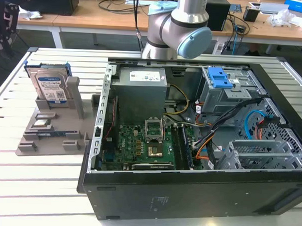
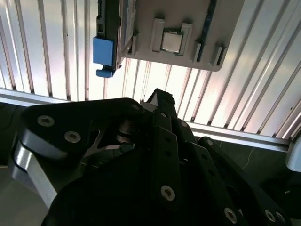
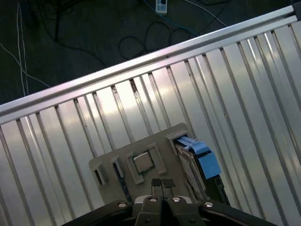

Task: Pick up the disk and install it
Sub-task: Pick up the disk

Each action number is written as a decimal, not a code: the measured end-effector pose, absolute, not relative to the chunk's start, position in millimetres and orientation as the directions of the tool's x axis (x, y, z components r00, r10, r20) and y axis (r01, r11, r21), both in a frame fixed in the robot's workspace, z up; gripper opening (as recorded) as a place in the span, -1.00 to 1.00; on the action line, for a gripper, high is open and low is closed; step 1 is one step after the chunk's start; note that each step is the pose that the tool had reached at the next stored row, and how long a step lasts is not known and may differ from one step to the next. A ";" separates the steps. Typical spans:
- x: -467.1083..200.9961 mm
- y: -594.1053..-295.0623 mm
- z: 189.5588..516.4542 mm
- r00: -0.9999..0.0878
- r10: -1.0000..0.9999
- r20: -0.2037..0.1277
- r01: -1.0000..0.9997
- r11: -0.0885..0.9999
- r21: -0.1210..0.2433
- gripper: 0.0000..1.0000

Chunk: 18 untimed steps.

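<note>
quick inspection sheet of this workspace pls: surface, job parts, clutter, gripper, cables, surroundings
surface: slatted metal table carrying a grey holder and an open computer case
job's things: disk stands on edge in the grey holder, not yet picked up
clutter: square silver chip seated in the holder; thin dark memory stick also in the holder
gripper: gripper above the holder, fingers shut, holding nothing
cables: blue cable and orange wires inside the case
surroundings: wooden desks behind the table in the exterior view; dark floor with loose cables in the first wrist view
</note>
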<state>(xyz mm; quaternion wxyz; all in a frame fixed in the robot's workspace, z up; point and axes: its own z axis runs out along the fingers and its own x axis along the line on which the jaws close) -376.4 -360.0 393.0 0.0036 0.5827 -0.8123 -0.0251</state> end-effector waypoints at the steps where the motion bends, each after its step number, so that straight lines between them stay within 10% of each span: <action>1: -376.4 -360.0 393.0 -0.302 -0.953 -0.023 -0.953 0.301 0.045 -0.80; 18: -376.4 -360.0 393.0 -0.095 -0.995 -0.023 -0.995 0.094 0.045 -0.80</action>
